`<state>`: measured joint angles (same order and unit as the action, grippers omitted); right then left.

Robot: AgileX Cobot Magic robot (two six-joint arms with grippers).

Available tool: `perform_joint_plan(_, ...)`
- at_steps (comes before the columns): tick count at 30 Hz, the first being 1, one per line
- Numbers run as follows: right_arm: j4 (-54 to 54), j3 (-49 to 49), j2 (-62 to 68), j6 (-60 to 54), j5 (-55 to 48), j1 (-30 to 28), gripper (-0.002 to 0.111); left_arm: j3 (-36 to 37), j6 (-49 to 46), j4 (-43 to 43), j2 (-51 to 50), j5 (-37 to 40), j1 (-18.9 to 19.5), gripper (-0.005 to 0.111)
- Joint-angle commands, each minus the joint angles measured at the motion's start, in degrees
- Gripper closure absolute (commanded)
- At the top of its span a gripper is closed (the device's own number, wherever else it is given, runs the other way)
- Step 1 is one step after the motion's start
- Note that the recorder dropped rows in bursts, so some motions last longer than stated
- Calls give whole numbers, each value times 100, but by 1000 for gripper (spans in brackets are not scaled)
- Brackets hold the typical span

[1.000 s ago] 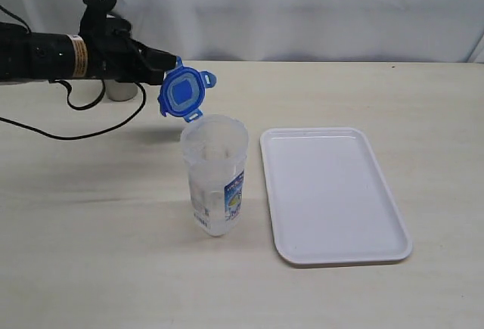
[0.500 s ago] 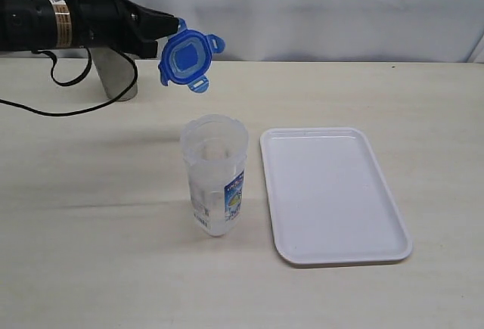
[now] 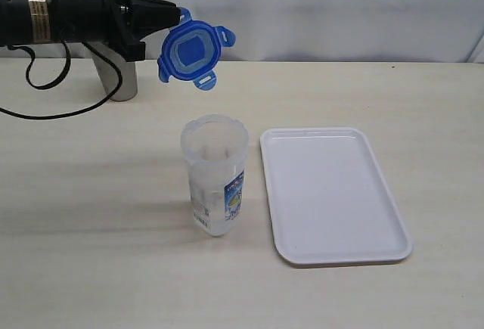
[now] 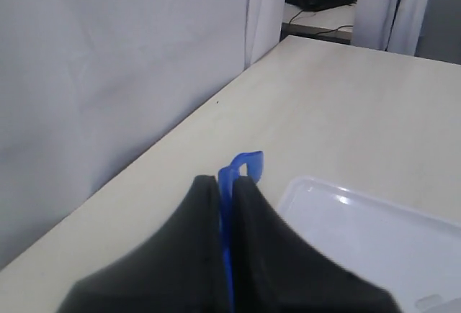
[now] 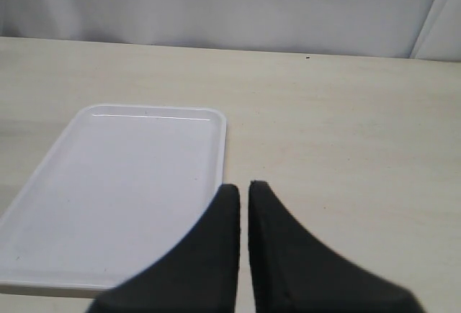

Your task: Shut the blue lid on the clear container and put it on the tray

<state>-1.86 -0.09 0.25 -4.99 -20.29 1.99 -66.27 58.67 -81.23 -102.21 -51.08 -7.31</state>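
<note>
The blue lid (image 3: 189,53) hangs on edge in the air at the upper left, facing the camera, with my left gripper (image 3: 178,17) shut on its rim. In the left wrist view the lid (image 4: 243,166) pokes out edge-on between the black fingers (image 4: 198,212) of my left gripper (image 4: 225,180). The clear container (image 3: 215,174) stands open and upright on the table, below and a little right of the lid. The white tray (image 3: 330,193) lies just right of the container, empty. My right gripper (image 5: 243,185) is shut with nothing in it, short of the tray's (image 5: 115,191) near edge.
A steel cup (image 3: 115,76) stands at the back left, behind the left arm (image 3: 60,15). A black cable (image 3: 45,110) loops down from the arm there. A white curtain closes off the back of the table.
My left arm has risen and moved a little right with the lid, which now sits higher above the container. The steel cup behind the arm has come further into view.
</note>
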Motion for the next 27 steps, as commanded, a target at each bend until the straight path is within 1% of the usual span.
perform_joint_plan(1, -23, 9, -25, -15, 74, 12, 104, 390, -438, 280, 476, -215, -5, 107)
perform_joint_plan(3, -23, 9, -25, -15, 74, 12, 104, 548, -577, 288, 632, -246, -5, 107)
perform_joint_plan(5, -23, 9, -25, -15, 74, 12, 104, 743, -934, 373, 776, -324, -5, 107)
perform_joint_plan(11, -23, 9, -25, -15, 74, 12, 104, 1289, -1931, 1044, 949, -840, -5, 107)
perform_joint_plan(13, -23, 9, -25, -15, 74, 12, 104, 1299, -1985, 1004, 949, -927, -17, 107)
perform_joint_plan(15, -23, 9, -25, -15, 74, 12, 104, 1299, -2011, 1005, 949, -825, -88, 107)
perform_joint_plan(18, -23, 9, -25, -15, 74, 12, 104, 1299, -2365, 1058, 949, -358, -351, 107)
perform_joint_plan(20, -23, 9, -25, -15, 74, 12, 104, 1299, -2649, 1332, 949, 157, -602, 107)
perform_joint_plan(22, -23, 9, -25, -15, 74, 12, 104, 1299, -3170, 1613, 949, 700, -883, 107)
perform_joint_plan(25, -23, 9, -25, -15, 74, 12, 104, 1299, -3907, 2300, 949, 1259, -1223, 107)
perform_joint_plan(27, -23, 9, -25, -15, 74, 12, 104, 1299, -4655, 2816, 949, 1415, -1410, 107)
